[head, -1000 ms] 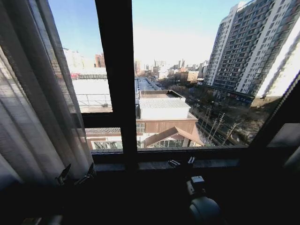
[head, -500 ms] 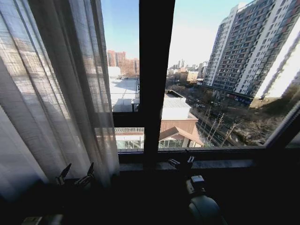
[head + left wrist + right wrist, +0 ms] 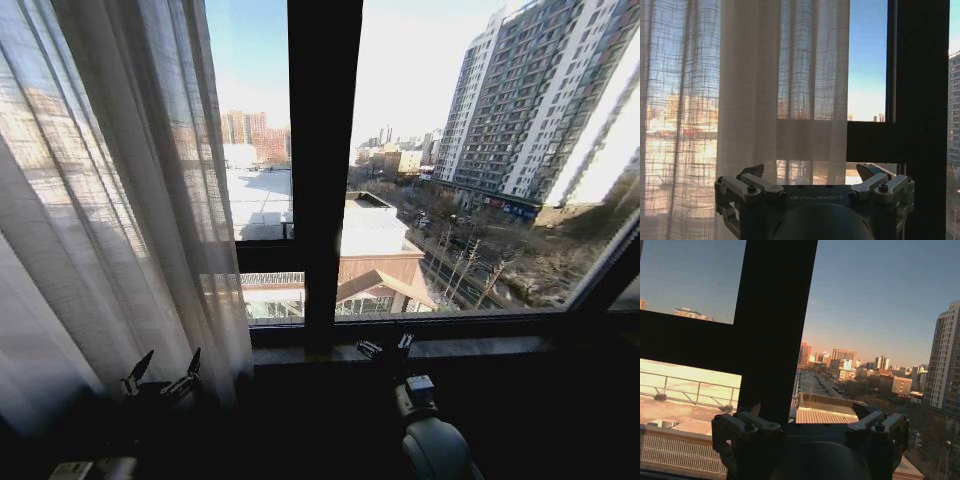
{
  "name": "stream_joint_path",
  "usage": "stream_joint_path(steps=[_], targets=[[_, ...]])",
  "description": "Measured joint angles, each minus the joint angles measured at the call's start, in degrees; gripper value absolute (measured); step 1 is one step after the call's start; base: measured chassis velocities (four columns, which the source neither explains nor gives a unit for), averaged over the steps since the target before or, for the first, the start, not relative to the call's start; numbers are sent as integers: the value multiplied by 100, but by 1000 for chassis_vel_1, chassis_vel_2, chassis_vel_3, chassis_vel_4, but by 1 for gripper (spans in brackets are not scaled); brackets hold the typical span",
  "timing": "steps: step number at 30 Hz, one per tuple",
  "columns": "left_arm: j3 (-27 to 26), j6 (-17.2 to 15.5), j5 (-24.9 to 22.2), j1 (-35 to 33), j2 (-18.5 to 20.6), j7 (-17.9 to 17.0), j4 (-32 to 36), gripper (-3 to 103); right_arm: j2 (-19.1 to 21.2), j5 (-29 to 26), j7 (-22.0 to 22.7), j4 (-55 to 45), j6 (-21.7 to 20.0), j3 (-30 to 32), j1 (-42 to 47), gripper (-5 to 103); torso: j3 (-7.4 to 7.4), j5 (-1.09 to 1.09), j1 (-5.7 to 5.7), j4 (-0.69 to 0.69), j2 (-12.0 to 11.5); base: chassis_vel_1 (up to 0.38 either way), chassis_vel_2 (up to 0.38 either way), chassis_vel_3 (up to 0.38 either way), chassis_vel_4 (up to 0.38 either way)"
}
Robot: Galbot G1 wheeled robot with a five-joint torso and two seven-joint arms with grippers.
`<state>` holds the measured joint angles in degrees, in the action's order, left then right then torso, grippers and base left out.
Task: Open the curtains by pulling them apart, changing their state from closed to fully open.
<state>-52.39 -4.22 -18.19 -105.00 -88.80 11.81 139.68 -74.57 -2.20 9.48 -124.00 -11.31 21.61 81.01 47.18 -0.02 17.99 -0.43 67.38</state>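
Observation:
One curtain (image 3: pixel 120 200) of sheer cream cloth with long pleats hangs over the left part of the window, its inner edge near the dark upright frame bar (image 3: pixel 322 150). My left gripper (image 3: pixel 162 370) stands open low in front of that panel's hem, nothing between its fingers. In the left wrist view the curtain (image 3: pixel 750 90) hangs just beyond the open left gripper (image 3: pixel 810 169). My right gripper (image 3: pixel 385 346) is open near the sill, right of the bar. In the right wrist view the right gripper (image 3: pixel 807 410) faces bare glass and the frame bar (image 3: pixel 775 315).
A dark sill (image 3: pixel 470 348) runs along the bottom of the window, with a horizontal crossbar (image 3: pixel 270 255) left of the upright. Uncovered glass right of the bar shows rooftops and a tall building (image 3: pixel 540 110) outside. A slanted dark frame edge (image 3: pixel 610 270) borders the far right.
The near window has shifted in the head picture: the frame bar and curtain sit farther right than a second ago, so the camera moved. Both grippers keep the same open pose.

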Motion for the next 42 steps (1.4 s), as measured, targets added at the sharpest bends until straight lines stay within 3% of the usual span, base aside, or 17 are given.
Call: stream_joint_path(steps=[24,42], targets=[[18,-37,12,92,26,0,-57,100,-45,8,-3,78,155,-33,51,100,3,2,10,1,-4,-123,134,122,-129],[132,-1008,-324,1776,1189,-72,-1121,100,-40,3,15,206,344,-36,54,100,2,2,4,1,-2,6,-8,-3,6]])
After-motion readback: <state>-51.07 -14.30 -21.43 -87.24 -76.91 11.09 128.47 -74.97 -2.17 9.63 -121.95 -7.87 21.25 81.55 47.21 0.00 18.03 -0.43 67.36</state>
